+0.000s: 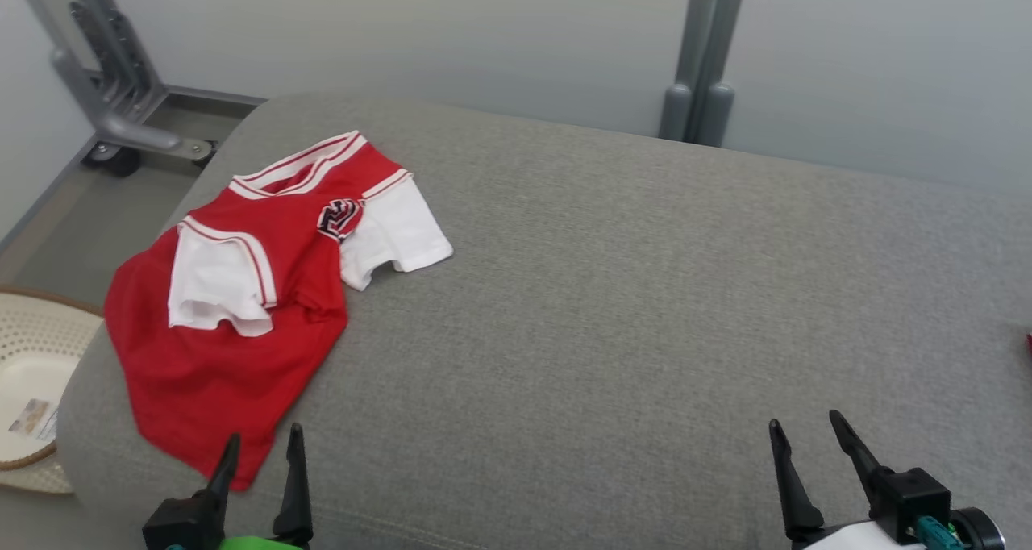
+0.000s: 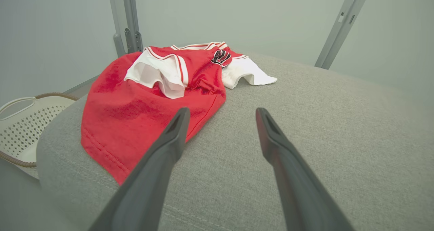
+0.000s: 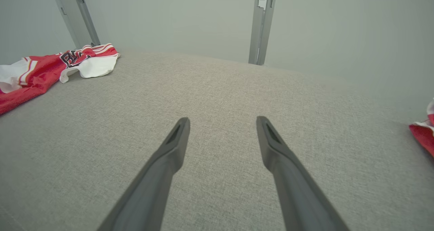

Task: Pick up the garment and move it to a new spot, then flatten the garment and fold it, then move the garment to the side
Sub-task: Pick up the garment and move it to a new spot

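A red shirt with white sleeves and a dark chest logo [image 1: 242, 292] lies rumpled at the left end of the grey cushion [image 1: 645, 292], its hem hanging near the front left corner. My left gripper [image 1: 262, 445] stands open just in front of that hem, nothing between its fingers; in the left wrist view the shirt [image 2: 142, 105] spreads ahead and left of the left gripper [image 2: 220, 114]. My right gripper [image 1: 806, 429] is open over bare cushion at the front right, far from the shirt [image 3: 40, 70], and the right gripper [image 3: 222, 122] holds nothing.
A pale perforated basket [image 1: 32, 372] sits on the floor left of the cushion. A grey wheeled frame [image 1: 121, 114] stands at the back left and a grey post [image 1: 701, 66] behind. Another red and white cloth [image 3: 423, 131] peeks in at the cushion's right edge.
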